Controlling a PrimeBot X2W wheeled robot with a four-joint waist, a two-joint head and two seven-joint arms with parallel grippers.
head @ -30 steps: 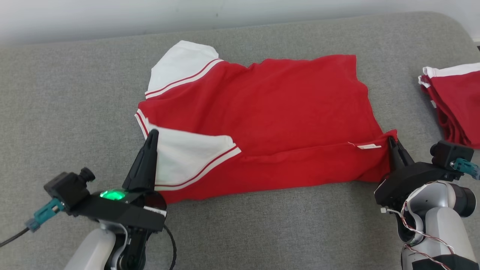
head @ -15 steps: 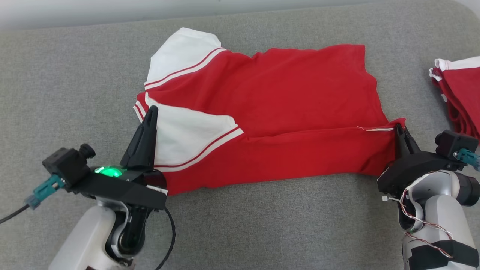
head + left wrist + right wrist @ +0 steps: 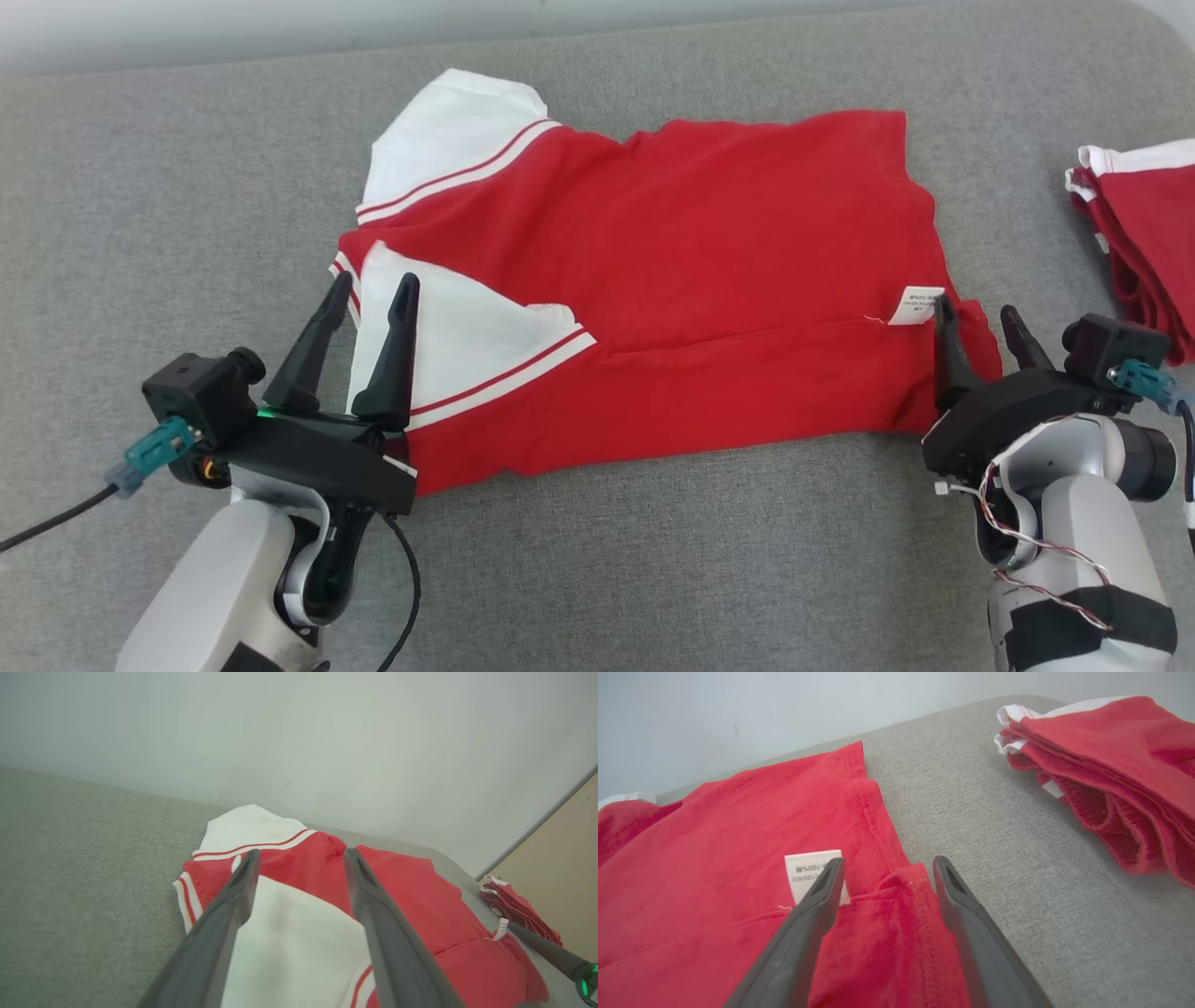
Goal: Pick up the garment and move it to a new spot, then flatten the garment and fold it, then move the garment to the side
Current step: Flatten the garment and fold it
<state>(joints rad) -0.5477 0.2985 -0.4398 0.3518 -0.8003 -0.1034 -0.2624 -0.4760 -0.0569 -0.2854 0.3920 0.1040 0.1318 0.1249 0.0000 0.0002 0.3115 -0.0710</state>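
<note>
Red cloth is spread across the middle of the grey cushion (image 3: 168,187): the garment (image 3: 709,261) is laid flat there, hem toward the robot's right, white sleeves toward its left. Its near long edge is seen folded up over the body, and a crease is drawn from the near sleeve (image 3: 457,345) across to the label (image 3: 920,305). The far sleeve (image 3: 448,140) is seen lying out toward the wall (image 3: 327,742). At the sleeve end, the left gripper (image 3: 376,277) is shown with its fingers held well apart and nothing pinched between them, poised over the left end of the near sleeve. From the left wrist, white cloth is framed between the two fingers. At the other end, the right gripper (image 3: 975,305) is found at the hem corner, fingers likewise spread, with no cloth clamped. One finger is set just beside the label, the other past the red edge over bare cushion. Whether the tips are touching the fabric cannot be told. Off to the robot's right, well apart from the garment, a stack (image 3: 1144,243) of folded red-and-white clothes is parked at the cushion's edge.
</note>
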